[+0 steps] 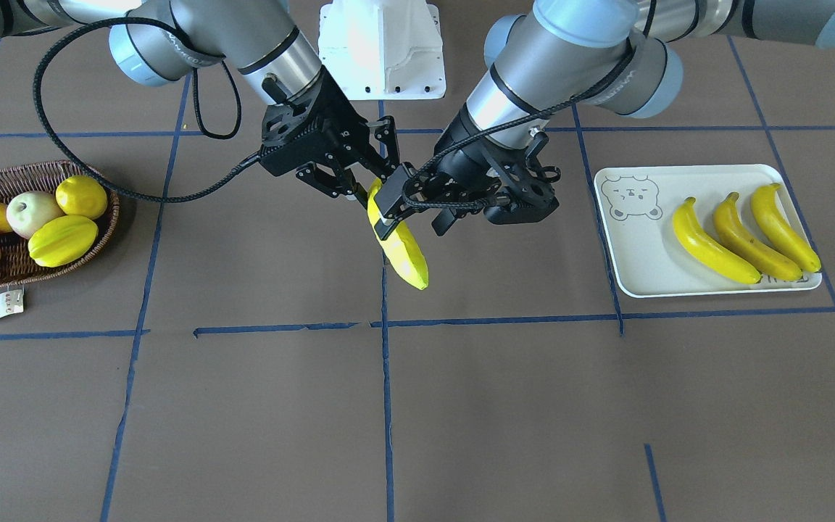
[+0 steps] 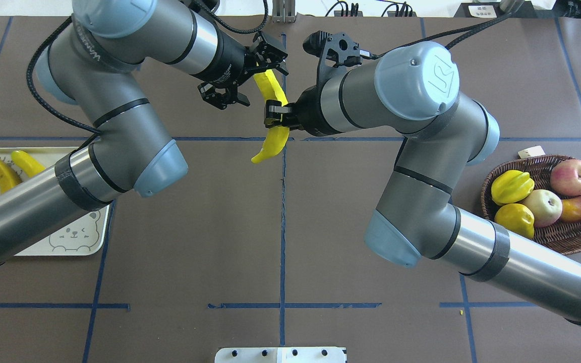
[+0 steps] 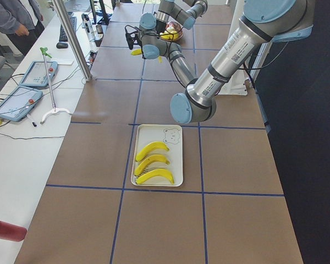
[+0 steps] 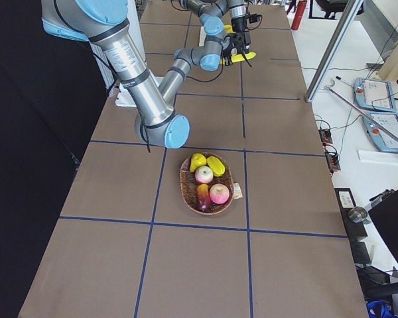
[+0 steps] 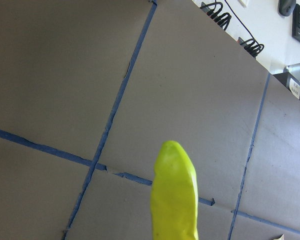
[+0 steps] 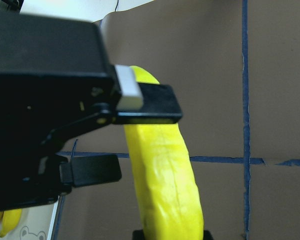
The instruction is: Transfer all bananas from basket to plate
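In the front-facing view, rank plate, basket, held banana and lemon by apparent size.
1. plate
2. basket, partly cut off at the edge
3. held banana, raised nearer the camera, so flattered
4. lemon

Both arms reach toward the upper centre of the overhead frame, wrists angled at each other. The right gripper [image 2: 273, 114] is clamped shut on a banana [image 2: 274, 123]. The left gripper [image 2: 265, 60] meets the banana's far end, its jaws hidden from clear reading.
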`<action>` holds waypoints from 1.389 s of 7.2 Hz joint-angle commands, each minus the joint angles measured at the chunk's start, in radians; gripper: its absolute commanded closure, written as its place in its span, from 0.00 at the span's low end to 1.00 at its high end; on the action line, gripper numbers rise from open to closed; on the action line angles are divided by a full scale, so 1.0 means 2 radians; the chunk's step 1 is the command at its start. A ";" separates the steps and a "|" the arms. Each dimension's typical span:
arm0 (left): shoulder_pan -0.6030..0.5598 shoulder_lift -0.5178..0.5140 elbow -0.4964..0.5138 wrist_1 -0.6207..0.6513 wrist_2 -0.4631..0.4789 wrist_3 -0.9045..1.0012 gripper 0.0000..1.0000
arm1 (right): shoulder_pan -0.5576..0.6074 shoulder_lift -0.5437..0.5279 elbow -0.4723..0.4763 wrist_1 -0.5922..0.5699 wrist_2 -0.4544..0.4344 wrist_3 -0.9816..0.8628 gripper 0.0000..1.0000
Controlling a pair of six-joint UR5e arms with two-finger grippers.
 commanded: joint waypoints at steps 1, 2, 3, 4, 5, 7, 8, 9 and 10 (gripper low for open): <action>0.008 -0.003 0.005 0.001 0.011 -0.010 0.03 | -0.002 0.001 0.004 0.004 -0.002 0.007 0.97; 0.008 -0.004 0.006 0.000 0.011 -0.011 0.17 | -0.004 -0.001 0.010 0.004 -0.007 0.008 0.97; 0.008 -0.004 0.006 0.000 0.011 -0.011 0.21 | -0.008 -0.007 0.023 0.005 -0.017 0.012 0.97; 0.008 -0.004 0.006 0.000 0.011 -0.011 0.21 | -0.009 -0.009 0.030 0.005 -0.022 0.016 0.97; 0.008 -0.004 0.006 0.001 0.011 -0.011 0.26 | -0.010 -0.013 0.031 0.006 -0.022 0.019 0.97; 0.008 -0.004 0.006 0.000 0.011 -0.011 0.40 | -0.011 -0.020 0.038 0.006 -0.022 0.018 0.97; 0.008 -0.004 0.006 0.000 0.011 -0.012 0.53 | -0.011 -0.020 0.038 0.006 -0.022 0.018 0.96; 0.008 -0.004 0.006 0.000 0.011 -0.012 0.55 | -0.012 -0.021 0.037 0.006 -0.022 0.018 0.96; 0.008 -0.004 0.006 -0.001 0.010 -0.012 0.55 | -0.012 -0.021 0.037 0.006 -0.022 0.018 0.96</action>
